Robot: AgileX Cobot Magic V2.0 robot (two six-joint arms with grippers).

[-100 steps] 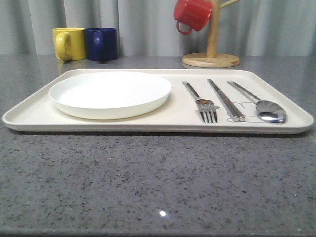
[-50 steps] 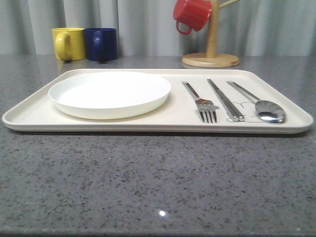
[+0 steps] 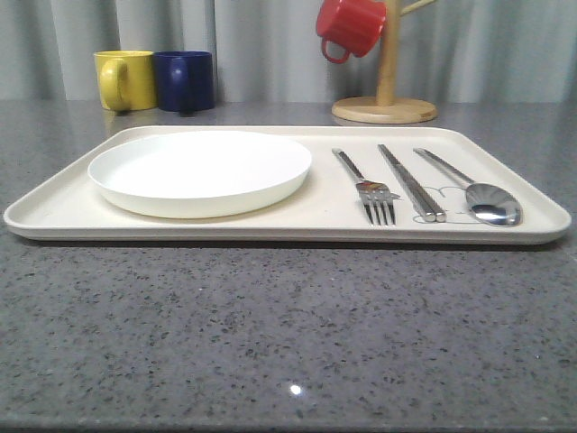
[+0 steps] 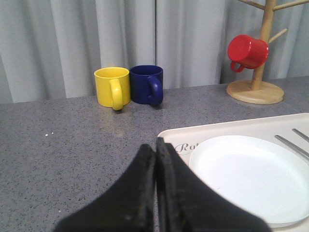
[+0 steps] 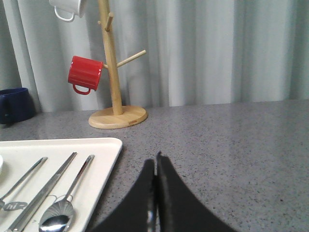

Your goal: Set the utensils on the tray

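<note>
The cream tray [image 3: 325, 213] lies across the grey table. On its right part lie a silver fork [image 3: 368, 188], a pair of metal chopsticks [image 3: 411, 182] and a spoon [image 3: 478, 194], side by side with handles pointing away. A round white plate [image 3: 200, 170] sits on the tray's left part. My left gripper [image 4: 155, 146] is shut and empty, hovering off the tray's [image 4: 227, 129] left side beside the plate [image 4: 251, 176]. My right gripper [image 5: 156, 160] is shut and empty over bare table, right of the tray [image 5: 99, 166], near the spoon [image 5: 65, 207] and chopsticks [image 5: 41, 195].
A yellow mug [image 3: 125, 79] and a navy mug [image 3: 185, 80] stand behind the tray at the back left. A wooden mug tree [image 3: 386, 86] with a red mug [image 3: 351, 25] hanging on it stands at the back right. Grey curtains close off the back.
</note>
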